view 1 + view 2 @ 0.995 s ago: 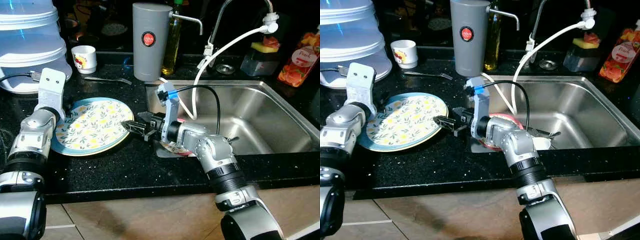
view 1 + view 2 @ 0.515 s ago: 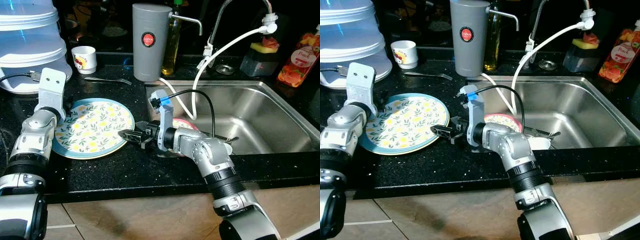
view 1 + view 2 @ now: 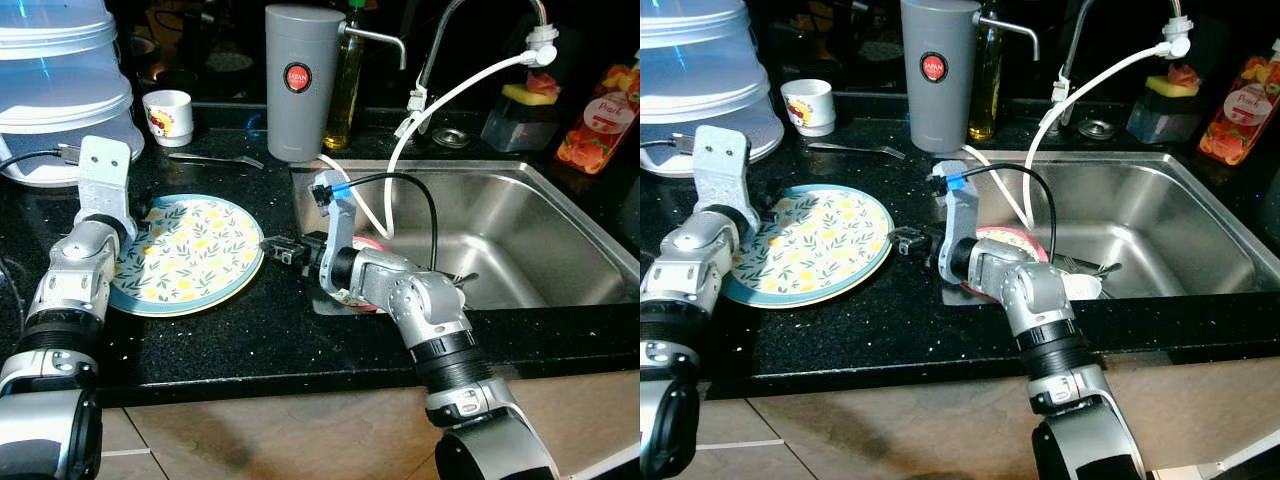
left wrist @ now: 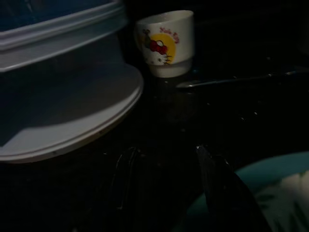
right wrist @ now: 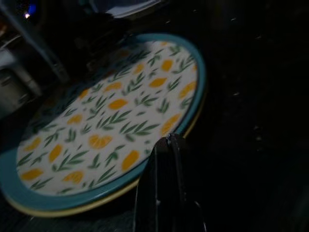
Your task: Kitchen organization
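Observation:
A round plate (image 3: 185,255) with a teal rim and a yellow lemon pattern lies flat on the black counter. My right gripper (image 3: 273,247) is shut, with its tip just off the plate's right edge. In the right wrist view its fingers (image 5: 164,183) are pressed together over the rim of the plate (image 5: 111,116). My left gripper (image 4: 166,159) is open at the plate's far left edge, with nothing between its fingers. Its white wrist block (image 3: 104,180) stands above the plate's left side.
Behind the plate are a fork (image 3: 215,158), a white cartoon cup (image 3: 168,117), a clear stacked container (image 3: 60,90) and a grey dispenser (image 3: 300,80). The steel sink (image 3: 560,230) on the right holds a pink plate (image 3: 372,247) and a white hose (image 3: 440,100).
My right gripper has pulled back from the plate's near-right rim to its right edge, and its fingers have come together. The left arm and the plate have barely shifted.

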Robot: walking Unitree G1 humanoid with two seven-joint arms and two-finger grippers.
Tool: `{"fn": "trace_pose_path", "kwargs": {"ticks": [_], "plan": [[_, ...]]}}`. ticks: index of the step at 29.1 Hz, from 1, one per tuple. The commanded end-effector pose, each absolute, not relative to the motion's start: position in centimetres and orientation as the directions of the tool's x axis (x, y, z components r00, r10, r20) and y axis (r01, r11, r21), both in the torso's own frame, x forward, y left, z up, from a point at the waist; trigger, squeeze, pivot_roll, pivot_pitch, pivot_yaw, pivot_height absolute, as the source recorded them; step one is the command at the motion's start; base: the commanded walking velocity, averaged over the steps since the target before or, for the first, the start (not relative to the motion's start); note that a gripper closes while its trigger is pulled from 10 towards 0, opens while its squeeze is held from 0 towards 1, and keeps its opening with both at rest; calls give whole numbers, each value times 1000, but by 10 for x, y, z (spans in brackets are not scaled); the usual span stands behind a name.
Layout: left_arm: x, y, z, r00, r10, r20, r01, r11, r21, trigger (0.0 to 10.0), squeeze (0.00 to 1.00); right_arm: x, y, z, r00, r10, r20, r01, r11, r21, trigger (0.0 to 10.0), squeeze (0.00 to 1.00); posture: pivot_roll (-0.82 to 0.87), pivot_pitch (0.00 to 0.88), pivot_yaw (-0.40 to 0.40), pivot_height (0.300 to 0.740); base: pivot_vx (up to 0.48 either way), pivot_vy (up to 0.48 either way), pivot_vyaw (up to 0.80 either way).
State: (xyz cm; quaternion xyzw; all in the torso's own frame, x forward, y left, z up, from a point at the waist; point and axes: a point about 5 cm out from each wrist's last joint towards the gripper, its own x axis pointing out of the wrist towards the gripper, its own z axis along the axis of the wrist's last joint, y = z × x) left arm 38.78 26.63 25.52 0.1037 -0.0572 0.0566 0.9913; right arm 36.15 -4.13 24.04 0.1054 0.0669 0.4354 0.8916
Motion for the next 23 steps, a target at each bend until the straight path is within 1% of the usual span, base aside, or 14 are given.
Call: {"fn": "trace_pose_path", "kwargs": {"ticks": [1,2,3,4,5,6,8,9,12,16,17,19,21,23], "plan": [[388,267,257,983,109,147,-133,977,169,10000,0,365,-44,243,634,773,-7,-747,615,251,0,0,105,109,-39,740,0,0,0],[388,267,259,982,109,156,-134,978,159,10000,0,367,-46,245,655,756,5,-733,633,248,0,0,105,109,-39,740,0,0,0],[387,267,262,980,105,170,-129,982,138,10000,0,371,-50,250,691,721,41,-706,663,250,902,0,105,109,-39,740,0,0,0],[387,267,262,980,105,170,-129,982,138,10000,0,371,-50,250,691,721,41,-706,663,250,902,0,105,109,-39,740,0,0,0],[387,266,266,979,95,183,-118,986,116,10000,0,374,-54,255,719,691,71,-683,683,259,5843,0,105,109,-39,740,0,0,0],[386,265,269,978,83,190,-104,989,103,10000,0,376,-57,258,734,673,92,-669,694,266,10000,0,105,109,-39,740,0,0,0],[386,260,271,985,27,172,-45,994,104,10000,0,378,-60,263,741,662,115,-664,696,272,10000,0,105,104,-38,740,0,0,0],[386,260,271,985,27,172,-45,994,104,10000,0,378,-60,263,741,662,115,-664,696,272,10000,0,105,104,-38,740,0,0,0],[380,246,263,994,-88,72,62,952,299,10000,0,377,-60,265,735,667,122,-672,693,262,10000,0,102,101,-34,740,0,0,0],[374,238,265,990,-121,67,90,931,353,10000,0,377,-60,266,731,670,126,-677,690,258,10000,0,102,96,-30,740,0,0,0],[364,235,270,991,-129,46,97,901,422,10000,0,375,-60,266,724,677,130,-685,683,255,10000,0,102,92,-29,740,0,0,0],[360,237,271,994,-109,32,84,893,443,10000,0,374,-59,266,720,682,131,-689,679,253,10000,0,106,90,-29,740,0,0,0],[353,255,272,1000,7,9,-11,854,520,10000,0,374,-56,265,712,689,138,-698,670,252,10000,0,108,88,-32,740,0,0,0],[352,257,272,1000,22,9,-23,848,529,10000,0,374,-56,265,711,689,139,-698,670,252,10000,0,108,88,-32,740,0,0,0]]}}
